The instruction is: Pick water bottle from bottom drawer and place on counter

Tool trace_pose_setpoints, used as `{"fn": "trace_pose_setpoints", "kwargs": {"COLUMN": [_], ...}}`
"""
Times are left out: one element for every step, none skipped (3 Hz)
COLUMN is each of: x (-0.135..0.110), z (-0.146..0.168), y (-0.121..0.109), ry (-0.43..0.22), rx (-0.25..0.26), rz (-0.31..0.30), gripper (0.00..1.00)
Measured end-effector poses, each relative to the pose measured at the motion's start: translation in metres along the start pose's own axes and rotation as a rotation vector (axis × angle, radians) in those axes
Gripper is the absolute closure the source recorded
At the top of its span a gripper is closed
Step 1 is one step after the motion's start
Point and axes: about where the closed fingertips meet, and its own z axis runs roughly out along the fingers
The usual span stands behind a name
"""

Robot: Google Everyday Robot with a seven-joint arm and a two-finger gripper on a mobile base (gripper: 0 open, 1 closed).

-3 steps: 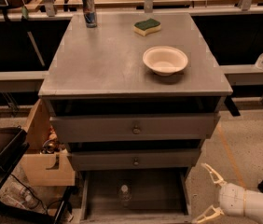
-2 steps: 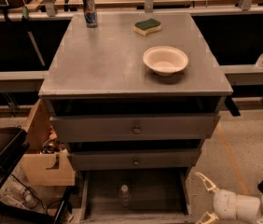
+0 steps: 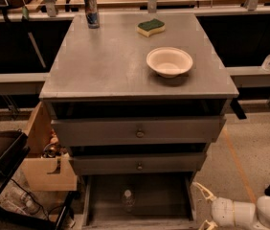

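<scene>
Gripper (image 3: pixel 199 207) sits low right, just beside the drawer (image 3: pixel 159 198), jaws spread. Its lower finger runs off the bottom edge, and the arm (image 3: pixel 250 214) is cut by the right edge. The drawer's front is lost below the frame. The bottle (image 3: pixel 128 199) stands in the dim inside; we make out only a pale cap and a faint body. What lies in the shadow under the counter (image 3: pixel 125 61) we cannot tell.

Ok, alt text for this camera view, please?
A water bottle sits in the open bottom drawer of a grey cabinet; the robot's open gripper hovers low at right. The counter holds a can, sponge and bowl.
</scene>
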Motion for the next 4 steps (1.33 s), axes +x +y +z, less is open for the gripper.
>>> {"fn": "trace_pose_setpoints", "kwargs": {"x": [0.009, 0.028, 0.033, 0.044], "z": [0.043, 0.124, 0.164, 0.201], "y": [-0.008, -0.021, -0.024, -0.023], "ry": [-0.027, -0.075, -0.108, -0.153], "rx": [-0.035, -0.104, -0.15, -0.191], "rz": [-0.002, 0.001, -0.003, 0.016], "gripper": [0.0, 0.0, 0.0, 0.0]}}
